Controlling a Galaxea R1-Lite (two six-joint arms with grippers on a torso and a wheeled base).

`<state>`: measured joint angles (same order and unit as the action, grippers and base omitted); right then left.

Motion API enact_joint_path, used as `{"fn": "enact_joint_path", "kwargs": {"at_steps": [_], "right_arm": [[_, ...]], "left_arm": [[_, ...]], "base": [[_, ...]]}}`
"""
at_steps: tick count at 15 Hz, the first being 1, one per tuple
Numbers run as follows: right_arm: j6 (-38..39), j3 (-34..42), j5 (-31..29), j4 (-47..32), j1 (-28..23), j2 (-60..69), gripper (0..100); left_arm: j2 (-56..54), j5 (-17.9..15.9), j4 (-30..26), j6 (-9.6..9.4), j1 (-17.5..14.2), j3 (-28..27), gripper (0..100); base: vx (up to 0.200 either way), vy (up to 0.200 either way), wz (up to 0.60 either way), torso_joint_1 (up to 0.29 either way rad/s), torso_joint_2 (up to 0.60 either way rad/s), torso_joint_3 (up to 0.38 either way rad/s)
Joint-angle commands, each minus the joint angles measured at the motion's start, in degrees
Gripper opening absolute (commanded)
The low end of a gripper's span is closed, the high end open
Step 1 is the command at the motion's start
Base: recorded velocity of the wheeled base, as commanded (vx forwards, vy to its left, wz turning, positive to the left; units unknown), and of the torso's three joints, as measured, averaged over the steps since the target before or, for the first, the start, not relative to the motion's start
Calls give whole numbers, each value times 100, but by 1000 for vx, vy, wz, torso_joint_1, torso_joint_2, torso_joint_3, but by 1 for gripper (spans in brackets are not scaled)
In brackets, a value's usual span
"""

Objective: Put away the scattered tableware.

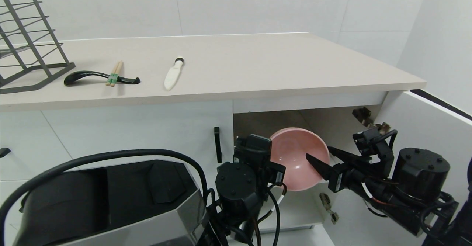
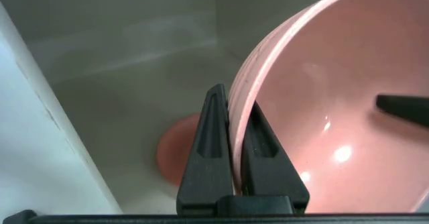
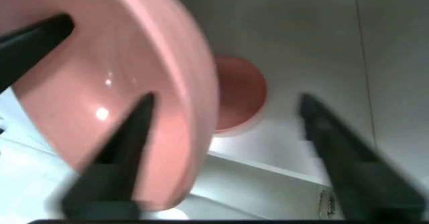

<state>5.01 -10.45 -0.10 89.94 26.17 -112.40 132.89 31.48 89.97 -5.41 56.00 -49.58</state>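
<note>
— Two pink pieces, am I right?
— Yes. A bowl (image 1: 295, 153) hangs tilted in the mouth of the open cupboard (image 1: 332, 117), its hollow turned toward the right arm. A plate (image 2: 175, 155) lies flat on the cupboard shelf (image 3: 268, 153) behind it, partly hidden by the bowl.
— Who has the bowl?
— The left end effector (image 2: 236, 158). Its fingers (image 2: 213, 143) are pinched narrow on the rim, one outside the wall and one inside.
— And the other arm?
— The right end effector (image 1: 318, 154) is spread wide, holding nothing. One finger's tip sits in front of the bowl's hollow; I cannot tell whether it touches.
— Any writing?
— A white sticker (image 1: 337, 181) on the right end effector carries print too small to read.
— What's on the desk (image 1: 258, 69)?
— A black ladle (image 1: 84, 77) with chopsticks (image 1: 114, 73) lying across its handle; a green band wraps the chopsticks. Near them, but apart, lies a white utensil (image 1: 173, 74) with a dark band at its far end. Knife or spatula, I cannot say.
— Anything cut off?
— A wire rack (image 1: 29, 39) at the desk's left end runs out of the head view. The cupboard door (image 1: 424, 128) stands open on the right, its far edge out of view.
</note>
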Motion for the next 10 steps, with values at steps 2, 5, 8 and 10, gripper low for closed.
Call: {"fn": "enact_joint_path", "kwargs": {"at_steps": [2,5,8,10], "right_arm": [[9,16,1,6,169,-1,0],[9,-45,1,6,380,-1,0],[18,-80,1,6,380,-72,0],[26,-63,1,6,248,-248,0]], "left_arm": [[62,8,3,5,25,-52,0],[123,16,3,31,95,-43,0],[114,-10,3,234,218,-25,100],[9,-19,3,295,280,142,100]], "base": [[0,0,0,0,0,0],[0,0,0,0,0,0],[0,0,0,0,0,0],[0,0,0,0,0,0]]}}
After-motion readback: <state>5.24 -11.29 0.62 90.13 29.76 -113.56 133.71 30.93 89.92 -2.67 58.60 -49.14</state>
